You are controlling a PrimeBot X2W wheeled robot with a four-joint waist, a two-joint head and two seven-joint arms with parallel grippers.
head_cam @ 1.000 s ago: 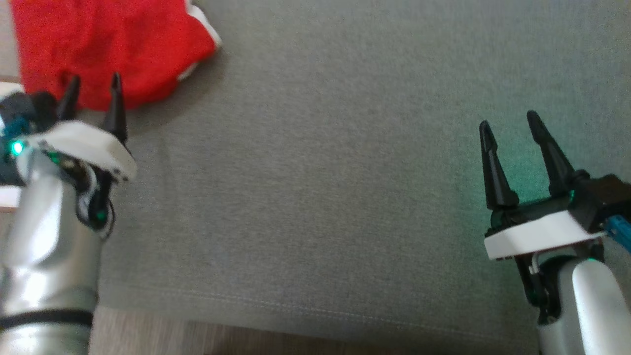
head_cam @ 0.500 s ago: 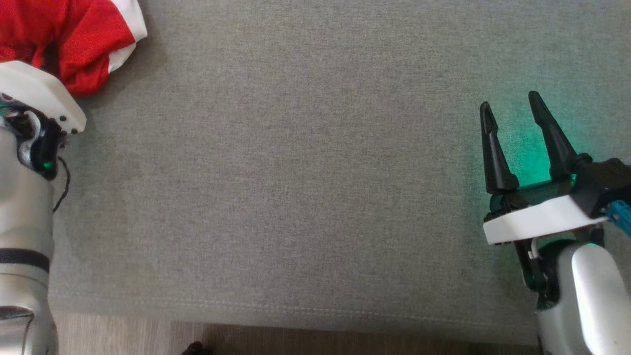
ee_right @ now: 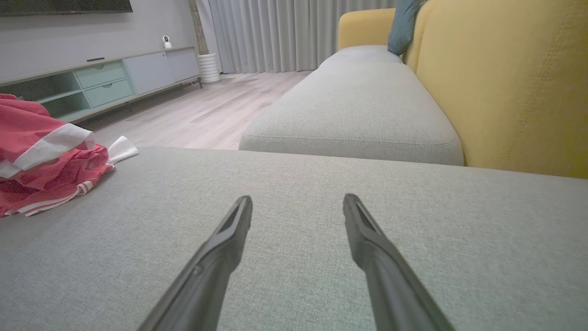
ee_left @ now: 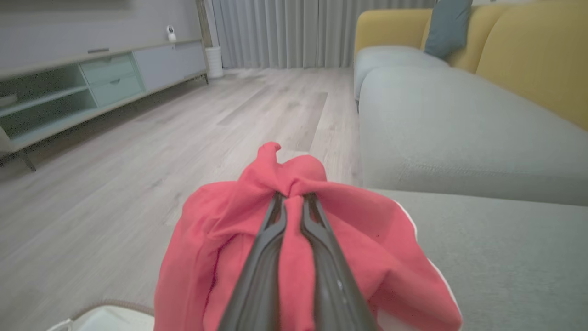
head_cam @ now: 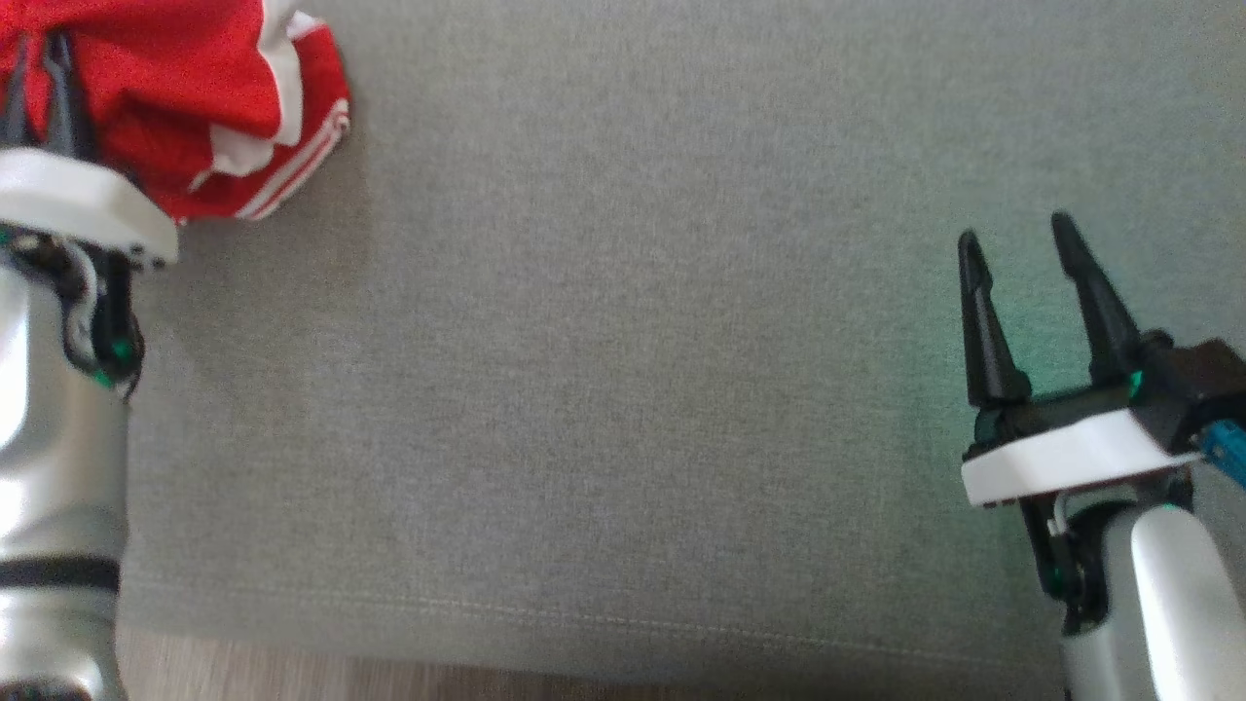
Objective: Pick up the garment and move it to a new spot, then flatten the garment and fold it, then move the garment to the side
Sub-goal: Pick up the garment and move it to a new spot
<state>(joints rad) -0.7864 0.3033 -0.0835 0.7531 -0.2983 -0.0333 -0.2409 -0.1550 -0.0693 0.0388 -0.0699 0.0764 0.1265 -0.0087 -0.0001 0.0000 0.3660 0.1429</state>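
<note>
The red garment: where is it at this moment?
In the head view, the red garment is bunched at the upper left, on the left edge of the grey cushion, with the left tool shut on a fold of it.

Item before me: grey woven seat cushion (head_cam: 623, 370), stitched seam along its near edge, pale wood floor (head_cam: 292, 677) below that. On it, at my far left corner: one red garment (head_cam: 204, 88), white-trimmed, bunched.
</note>
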